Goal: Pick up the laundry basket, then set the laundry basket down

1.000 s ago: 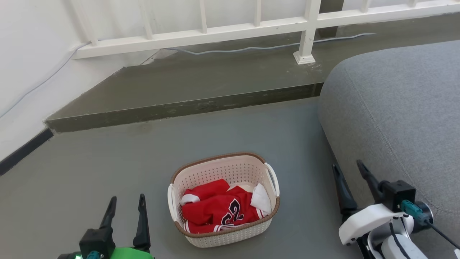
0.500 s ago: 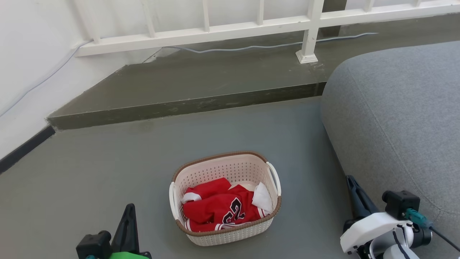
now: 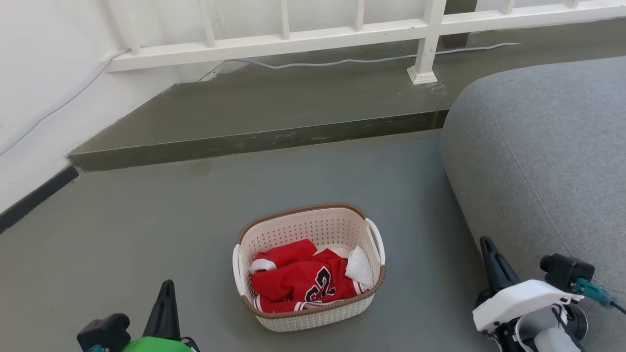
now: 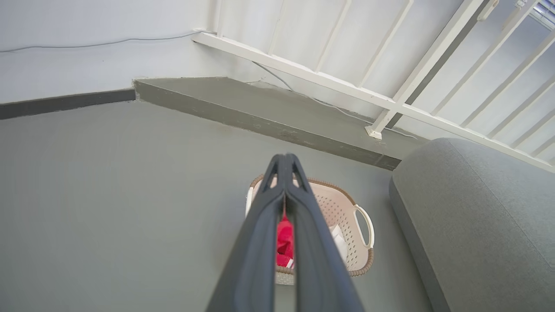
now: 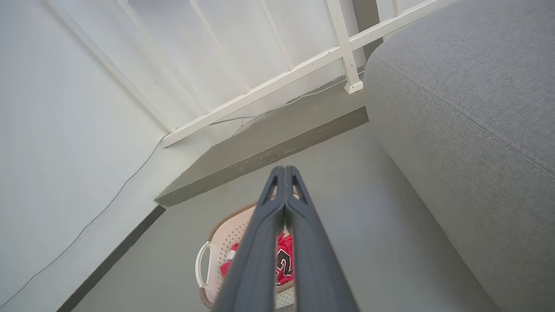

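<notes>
Grey floor (image 3: 146, 234) carries the laundry basket (image 3: 313, 230) holding a red jersey (image 3: 293, 283); left gripper (image 4: 285, 159) and right gripper (image 5: 284, 171) are pinched together, empty.

**Closed fingers over the basket**

The left gripper (image 4: 285, 158) rises from the bottom edge, its two dark fingers (image 4: 256, 247) pressed together from the tips down. Behind them the basket (image 4: 342, 208) stands on the grey floor (image 4: 108, 195), its left part hidden by the fingers. Its brown rim and one white handle (image 4: 365, 221) show on the view's right. A red cloth (image 4: 284, 240) shows through the narrow slit between the fingers, with a white cloth (image 4: 339, 242) beside it. A grey sofa (image 4: 477, 216) lies near the basket, apart from it. Beyond the basket runs a low step (image 4: 269, 112) carrying a white railing (image 4: 303, 71). A thin cable (image 4: 86, 44) runs along the wall (image 4: 65, 69).
</notes>
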### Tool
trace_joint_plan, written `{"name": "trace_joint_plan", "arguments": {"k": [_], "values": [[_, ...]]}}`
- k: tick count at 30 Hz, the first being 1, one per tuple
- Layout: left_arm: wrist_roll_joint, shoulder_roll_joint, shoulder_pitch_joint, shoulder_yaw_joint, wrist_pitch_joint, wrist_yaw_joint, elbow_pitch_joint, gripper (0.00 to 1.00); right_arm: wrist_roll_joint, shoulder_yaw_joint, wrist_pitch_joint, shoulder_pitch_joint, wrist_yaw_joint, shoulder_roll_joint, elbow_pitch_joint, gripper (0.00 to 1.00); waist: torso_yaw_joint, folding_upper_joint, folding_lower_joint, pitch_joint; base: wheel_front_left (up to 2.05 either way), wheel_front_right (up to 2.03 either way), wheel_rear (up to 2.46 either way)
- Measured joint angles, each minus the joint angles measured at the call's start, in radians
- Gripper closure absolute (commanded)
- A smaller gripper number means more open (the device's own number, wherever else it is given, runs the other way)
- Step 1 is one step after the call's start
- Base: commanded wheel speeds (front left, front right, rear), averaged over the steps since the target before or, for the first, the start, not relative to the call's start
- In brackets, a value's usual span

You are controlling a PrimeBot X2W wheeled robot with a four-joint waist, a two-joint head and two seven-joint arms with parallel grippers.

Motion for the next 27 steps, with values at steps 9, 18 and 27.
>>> {"name": "trace_joint_plan", "arguments": {"k": [9, 18, 27], "values": [[-0.112, 0.000, -0.003, 0.022, 0.025, -0.016, 0.006, 1.00, 0.102, -0.036, 0.030, -0.006, 0.013, 0.007, 0.000, 1.00, 0.007, 0.0000, 0.0000, 0.004, 0.00, 0.00, 0.00], [-0.225, 0.002, -0.024, 0.042, 0.055, -0.035, 0.017, 1.00, 0.209, -0.071, 0.059, -0.021, 0.031, 0.012, 0.000, 1.00, 0.014, 0.0000, 0.0000, 0.009, 0.00, 0.00, 0.00], [-0.320, 0.007, -0.039, 0.061, 0.077, -0.048, 0.032, 1.00, 0.299, -0.102, 0.083, -0.024, 0.048, 0.019, 0.001, 1.00, 0.020, 0.0000, 0.0000, 0.012, 0.00, 0.00, 0.00]]}}
